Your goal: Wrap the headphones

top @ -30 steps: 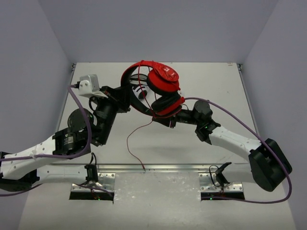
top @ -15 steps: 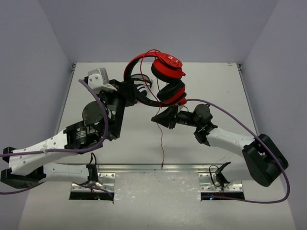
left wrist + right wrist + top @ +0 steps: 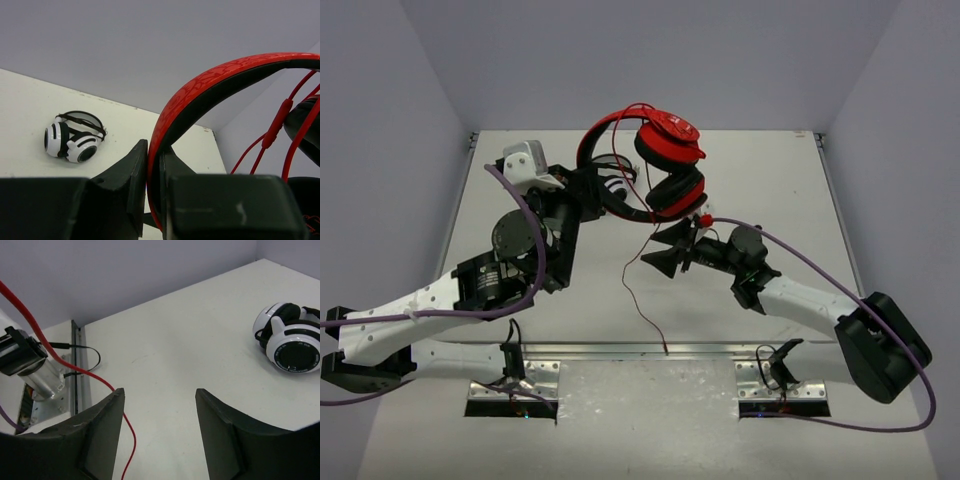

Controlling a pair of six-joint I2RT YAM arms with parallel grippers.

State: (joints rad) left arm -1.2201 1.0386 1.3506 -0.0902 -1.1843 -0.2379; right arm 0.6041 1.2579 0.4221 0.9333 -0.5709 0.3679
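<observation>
Broadly, the pale worktop (image 3: 770, 180) filled the scene, walled on the left, right and far sides. The left arm (image 3: 470, 290) reached from the near left toward the far middle, and the right arm (image 3: 800, 300) reached in from the near right.

The red headphones (image 3: 670, 142) were held up off the worktop over its far middle, the headband arching to the left and the two ear cups stacked at the right. The left tool (image 3: 152, 170) was clamped on the black-lined headband (image 3: 210, 85), one finger on each face of it.

The right tool (image 3: 159, 395) sat just near of the lower ear cup with its fingers spread apart and nothing between the pads.

A pair of black-and-white headphones (image 3: 290, 345) lay folded on the worktop below the red pair, well apart from either tool.

The thin red cable (image 3: 638, 300) dropped from the ear cups, passed close by the right tool and trailed to the worktop's near edge.
</observation>
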